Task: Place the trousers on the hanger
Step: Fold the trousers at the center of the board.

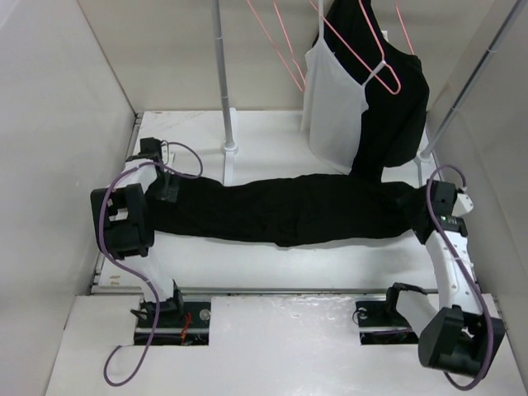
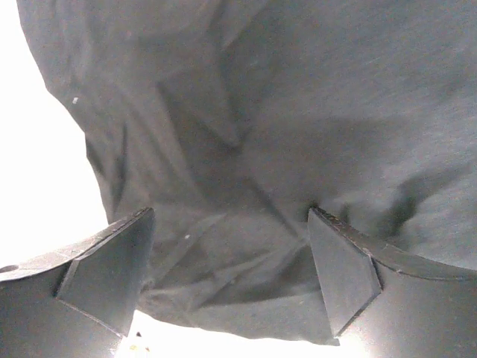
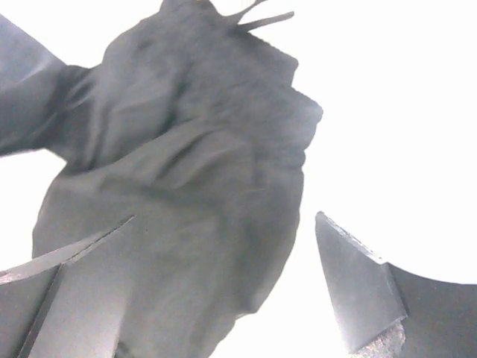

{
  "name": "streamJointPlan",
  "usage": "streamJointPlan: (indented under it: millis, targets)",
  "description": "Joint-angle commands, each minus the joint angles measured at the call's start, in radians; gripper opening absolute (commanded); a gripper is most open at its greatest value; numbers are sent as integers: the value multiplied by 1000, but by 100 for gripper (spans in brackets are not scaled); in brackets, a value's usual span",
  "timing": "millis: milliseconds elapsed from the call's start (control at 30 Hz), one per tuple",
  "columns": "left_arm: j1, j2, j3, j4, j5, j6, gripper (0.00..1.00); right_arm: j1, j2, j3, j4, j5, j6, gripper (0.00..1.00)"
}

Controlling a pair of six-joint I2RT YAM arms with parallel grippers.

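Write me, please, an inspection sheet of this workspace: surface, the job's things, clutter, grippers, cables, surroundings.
Surface: white table, flat; stains: nothing seen.
Job's things: trousers lie stretched across the table from left to right, wrinkled; empty pink hanger hangs at the back, apart from them.
Clutter: white camisole and black top hang on another pink hanger at the back right.
Grippers: left gripper open over the trousers' left end; right gripper open at their right end.
Cables: purple cables loop along both arms.
Surroundings: white walls on both sides; two grey rack poles.
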Motion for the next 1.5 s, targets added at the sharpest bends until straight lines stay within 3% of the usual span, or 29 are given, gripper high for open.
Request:
streamJointPlan:
  millis: [0,267,400,567,667,700,800,833,1133,1300,1467]
  targets:
    - [13,-67,41,-59,29,-23,81,-59,-21,-57,-42,-53,-2,99]
    - [38,-142,90,-122,38,-23,84,-89,341,5,96,-116,-55,99]
    - [93,-170,61,-122,58,-23,86,-111,401,-18,162,-116,-55,96]
    - [173,-195,-36,-82,48,-2,86,-111,481,-38,225,-149,-66,74]
    - [183,-186,-47,-93,48,-2,86,-111,533,-49,249,-149,-66,54]
    - [183,-185,-38,-93,48,-2,86,-111,533,-49,260,-149,-66,40]
    - [183,-185,-12,-104,53,9,86,-120,532,-76,281,-149,-66,14]
    - [183,-185,-11,-104,53,9,86,-120,512,-89,282,-149,-55,0]
    - [183,-163,53,-139,162,18,86,-120,407,-66,236,-149,-51,0]
    - [173,-138,90,-165,185,9,86,-120,224,23,119,-12,-98,0]
    - [153,-150,64,-174,176,18,86,-120,137,77,53,91,-107,0]
